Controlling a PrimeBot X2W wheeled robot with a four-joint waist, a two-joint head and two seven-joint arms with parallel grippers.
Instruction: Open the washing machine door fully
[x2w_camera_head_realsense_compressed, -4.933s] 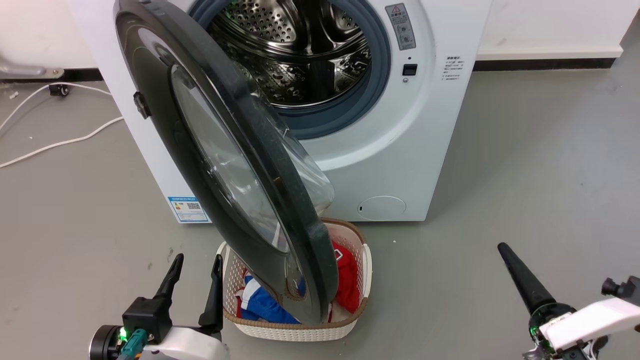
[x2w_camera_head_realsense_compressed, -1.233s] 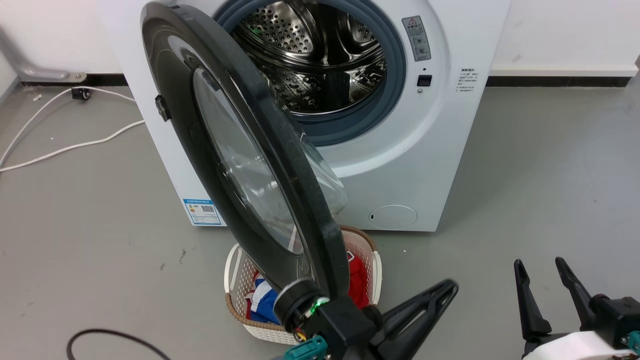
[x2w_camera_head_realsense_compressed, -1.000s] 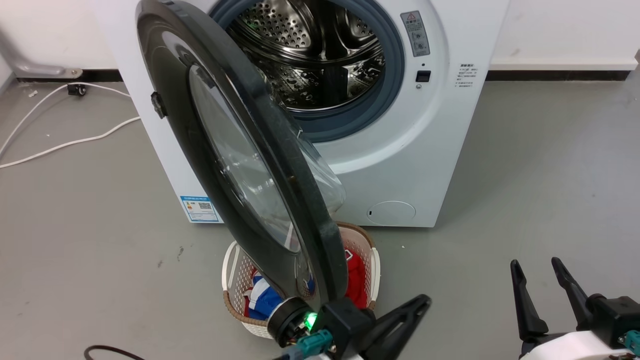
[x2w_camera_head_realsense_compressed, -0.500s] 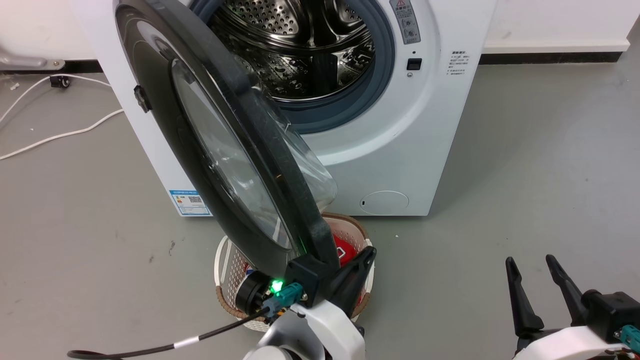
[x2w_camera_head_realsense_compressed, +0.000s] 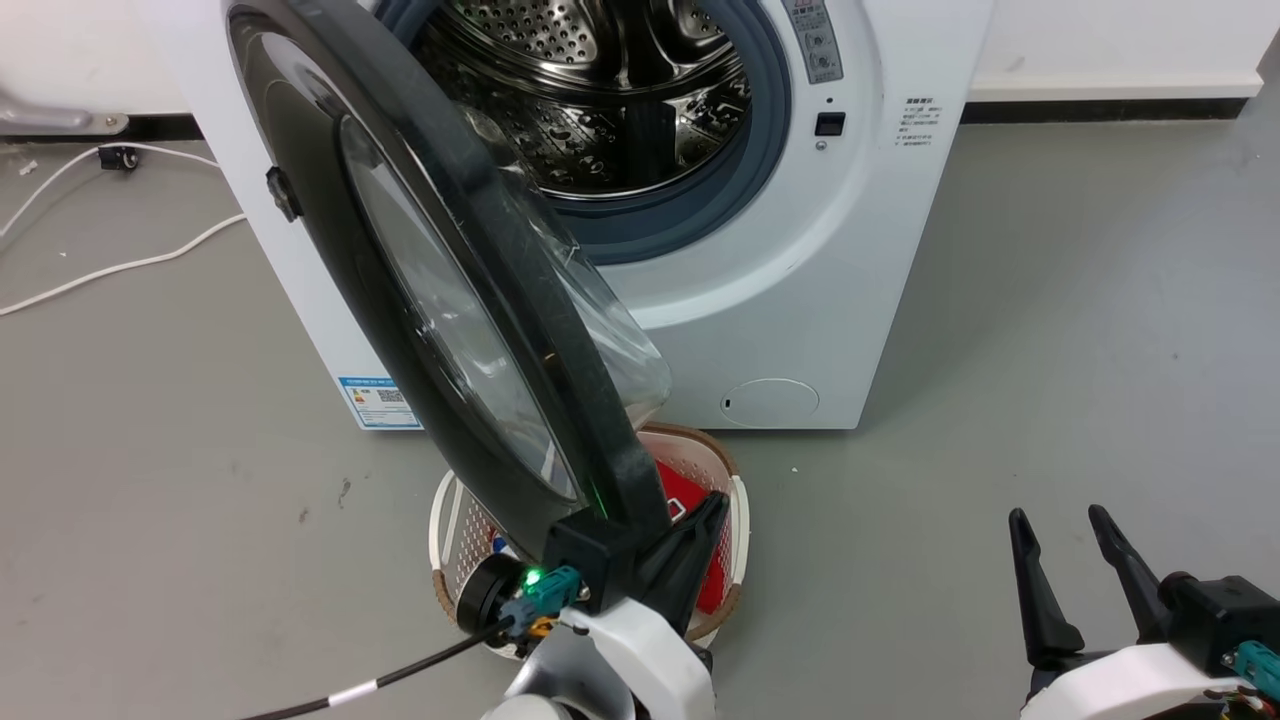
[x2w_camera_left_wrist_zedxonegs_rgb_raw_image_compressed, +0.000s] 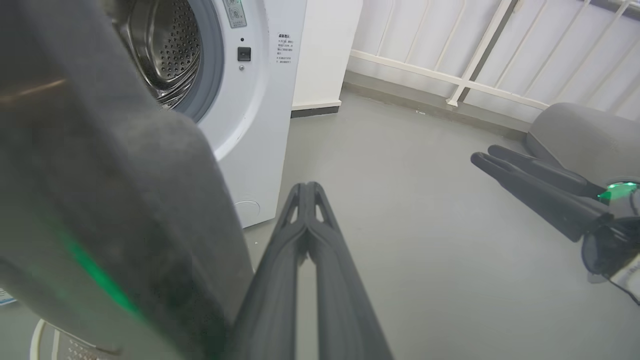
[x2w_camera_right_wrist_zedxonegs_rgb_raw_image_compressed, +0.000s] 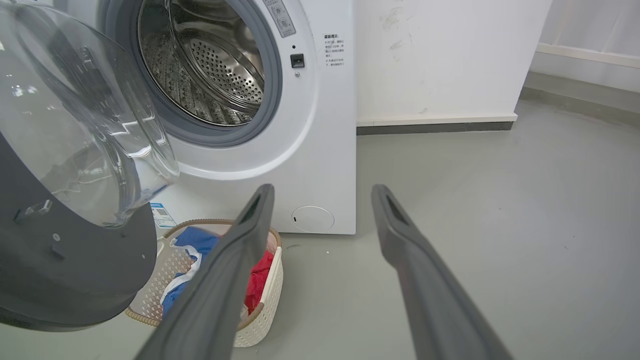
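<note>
The washing machine door (x2w_camera_head_realsense_compressed: 320, 240), a glossy black disc with a bulging glass bowl (x2w_camera_head_realsense_compressed: 600, 330), stands swung out from its hinge on the left and hangs over the basket. My left gripper (x2w_camera_head_realsense_compressed: 714, 506) is shut with nothing in it. It sits right at the door's lower free edge, on the inner side, fingers pointing about level. In the left wrist view the shut fingers (x2w_camera_left_wrist_zedxonegs_rgb_raw_image_compressed: 307, 189) lie beside the blurred door rim (x2w_camera_left_wrist_zedxonegs_rgb_raw_image_compressed: 110, 200). My right gripper (x2w_camera_head_realsense_compressed: 1060, 518) is open at the lower right, well away from the door (x2w_camera_right_wrist_zedxonegs_rgb_raw_image_compressed: 75, 270), its fingers (x2w_camera_right_wrist_zedxonegs_rgb_raw_image_compressed: 262, 195) spread wide.
The white washing machine (x2w_camera_head_realsense_compressed: 800, 300) shows its steel drum (x2w_camera_head_realsense_compressed: 600, 90). A woven basket (x2w_camera_head_realsense_compressed: 737, 510) with red and blue clothes sits on the floor under the door. A white cable (x2w_camera_head_realsense_compressed: 120, 265) lies at the left. Grey floor opens to the right.
My left gripper came from the lower left to the door's lower edge and shut its fingers. The camera shifted, and the door looks about as far open as before. The right gripper stayed open.
</note>
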